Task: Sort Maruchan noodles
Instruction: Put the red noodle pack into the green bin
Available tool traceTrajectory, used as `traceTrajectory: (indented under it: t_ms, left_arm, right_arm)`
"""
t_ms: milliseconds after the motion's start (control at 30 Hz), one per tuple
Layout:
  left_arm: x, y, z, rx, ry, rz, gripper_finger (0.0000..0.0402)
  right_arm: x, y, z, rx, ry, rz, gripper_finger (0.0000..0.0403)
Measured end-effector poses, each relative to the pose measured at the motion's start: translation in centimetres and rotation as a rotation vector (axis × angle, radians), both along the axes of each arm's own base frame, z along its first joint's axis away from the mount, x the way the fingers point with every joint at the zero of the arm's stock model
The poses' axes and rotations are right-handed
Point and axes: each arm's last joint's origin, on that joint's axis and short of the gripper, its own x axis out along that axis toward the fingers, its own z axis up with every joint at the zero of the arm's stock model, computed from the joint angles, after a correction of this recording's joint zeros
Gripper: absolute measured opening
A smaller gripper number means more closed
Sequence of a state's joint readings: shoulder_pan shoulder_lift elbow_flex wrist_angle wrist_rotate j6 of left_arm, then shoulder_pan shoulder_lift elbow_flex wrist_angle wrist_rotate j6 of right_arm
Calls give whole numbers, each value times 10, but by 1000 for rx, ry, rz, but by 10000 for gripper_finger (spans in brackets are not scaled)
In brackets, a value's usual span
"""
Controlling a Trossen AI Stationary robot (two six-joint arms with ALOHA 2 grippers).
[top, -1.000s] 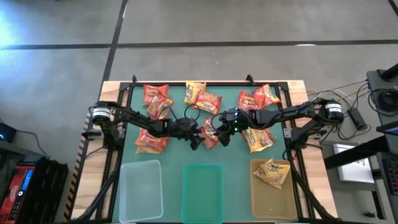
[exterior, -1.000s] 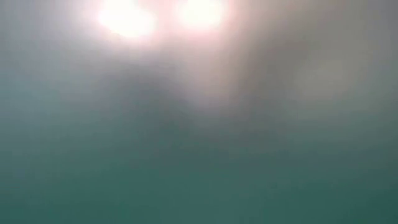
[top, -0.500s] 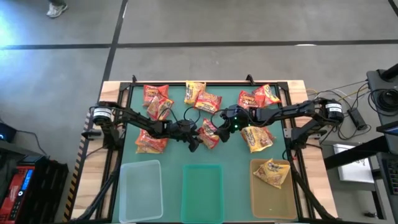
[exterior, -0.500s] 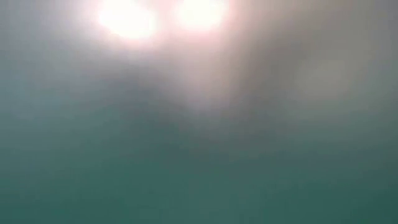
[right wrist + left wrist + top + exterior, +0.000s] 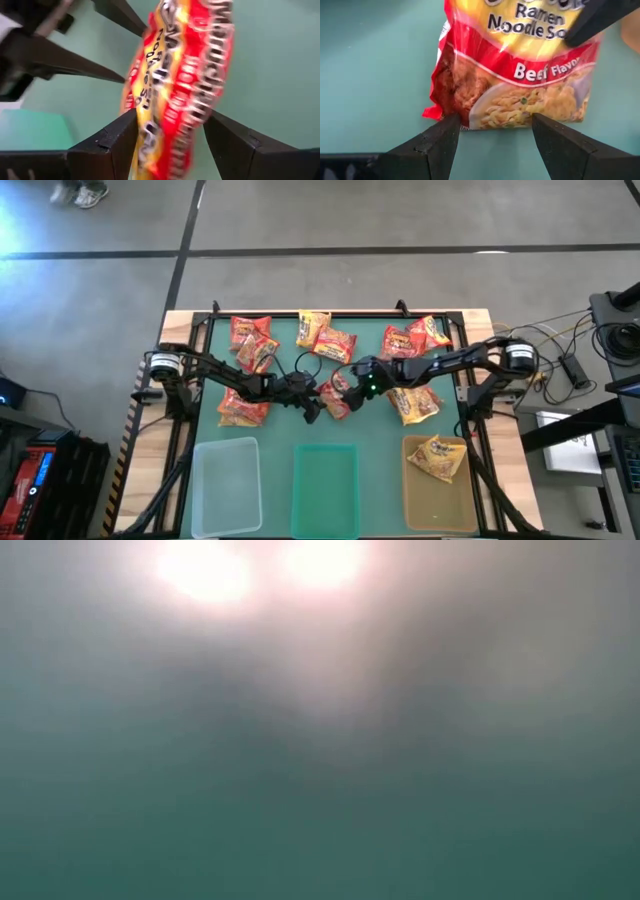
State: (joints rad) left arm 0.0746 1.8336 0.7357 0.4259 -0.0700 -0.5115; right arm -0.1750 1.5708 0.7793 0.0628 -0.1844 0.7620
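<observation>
Both grippers meet at the middle of the green mat, around one red beef packet. The right gripper reaches in from the right and has its part-open fingers around the packet, not yet closed on it, the packet standing on edge in the right wrist view. The left gripper comes in from the left with its fingers spread apart on either side of the packet's lower edge, not closed on it.

Other packets lie across the far half of the mat: a pair at far left, one at the left arm's near side, two at far centre, two at far right and one just right of the grippers. Three bins stand along the near edge: a clear bin, a green bin and a tan bin holding one yellow packet. The low view shows only a blur.
</observation>
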Motion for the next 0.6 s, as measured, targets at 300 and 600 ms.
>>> traceTrajectory:
  t_ms: [300, 600]
  left_arm:
    - [-1, 0, 0, 1, 2, 2, 233]
    - [0, 1, 1, 17, -2, 21, 233]
  right_arm:
    - [7, 0, -2, -30, -18, 29, 210]
    - [8, 1, -2, -32, -26, 45, 158]
